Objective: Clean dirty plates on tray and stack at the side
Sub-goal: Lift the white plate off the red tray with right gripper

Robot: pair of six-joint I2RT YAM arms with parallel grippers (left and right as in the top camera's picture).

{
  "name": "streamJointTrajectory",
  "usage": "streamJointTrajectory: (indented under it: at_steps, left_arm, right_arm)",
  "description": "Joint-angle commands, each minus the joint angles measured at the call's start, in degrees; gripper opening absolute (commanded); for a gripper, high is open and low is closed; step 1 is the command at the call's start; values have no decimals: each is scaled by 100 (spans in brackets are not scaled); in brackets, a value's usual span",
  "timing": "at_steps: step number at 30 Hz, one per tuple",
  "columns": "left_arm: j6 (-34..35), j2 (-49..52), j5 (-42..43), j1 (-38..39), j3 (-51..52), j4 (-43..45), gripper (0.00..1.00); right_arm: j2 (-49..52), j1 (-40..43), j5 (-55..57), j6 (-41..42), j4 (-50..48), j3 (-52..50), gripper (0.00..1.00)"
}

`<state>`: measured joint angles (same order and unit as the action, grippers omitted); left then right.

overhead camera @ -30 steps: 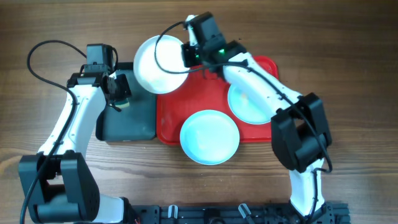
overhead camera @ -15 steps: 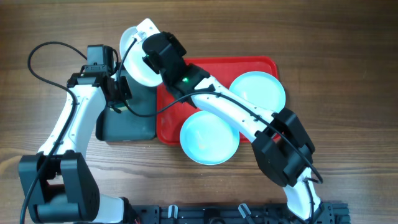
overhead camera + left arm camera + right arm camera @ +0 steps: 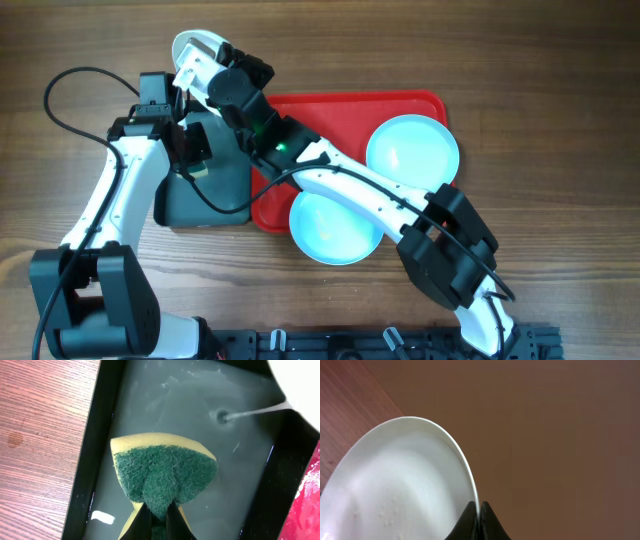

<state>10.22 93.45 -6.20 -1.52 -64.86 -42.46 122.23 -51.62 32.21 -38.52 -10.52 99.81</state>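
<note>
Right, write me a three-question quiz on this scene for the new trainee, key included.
1. Count: how many aqua plates show in the overhead view?
2. True or false: the left hand is shut on the sponge above the black tray.
3. Pick one: what does the right hand grip by its rim? A) the white plate B) an aqua plate C) the sponge

Key: 1. two; 2. true; 3. A
</note>
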Motion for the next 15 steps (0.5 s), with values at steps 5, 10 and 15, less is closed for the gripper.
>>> streamJointTrajectory:
  at_steps: [5, 10, 15]
  left_arm:
    - [52, 33, -76, -22, 37, 15, 4]
    - [52, 33, -76, -22, 37, 15, 4]
    - [52, 33, -76, -22, 37, 15, 4]
  right_arm:
    - [-212, -125, 256, -496, -144, 120, 4]
    - [-212, -116, 256, -269, -116, 120, 4]
    - [-212, 109, 11, 1329, 822, 120, 4]
